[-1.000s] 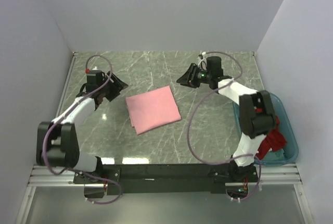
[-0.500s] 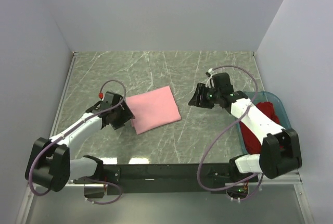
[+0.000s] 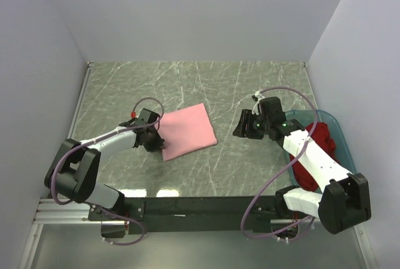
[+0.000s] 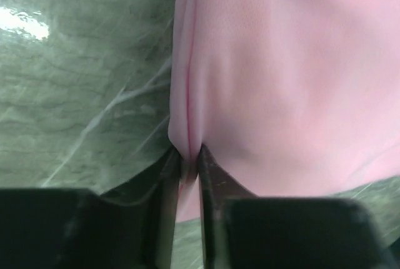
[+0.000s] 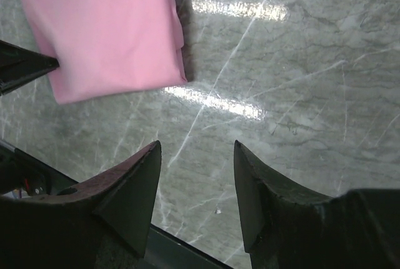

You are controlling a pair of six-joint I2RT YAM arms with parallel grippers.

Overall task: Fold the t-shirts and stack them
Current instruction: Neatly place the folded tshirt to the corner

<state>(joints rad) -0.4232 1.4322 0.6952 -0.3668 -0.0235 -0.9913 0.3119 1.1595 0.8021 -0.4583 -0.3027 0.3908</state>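
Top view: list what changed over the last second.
The left gripper swung in to the left edge of the pink shirt and shut on it. The right gripper drew back from the rear, open, right of that shirt; its arm uncovered the red shirt in the tub. Pink shirt and tub stayed put.

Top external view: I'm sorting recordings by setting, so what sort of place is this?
Probably a robot lab test cell: plain white panel walls box in a green marble-patterned tabletop, two robot arms are bolted to a black mounting bar, and one folded light pink cloth t-shirt lies there.
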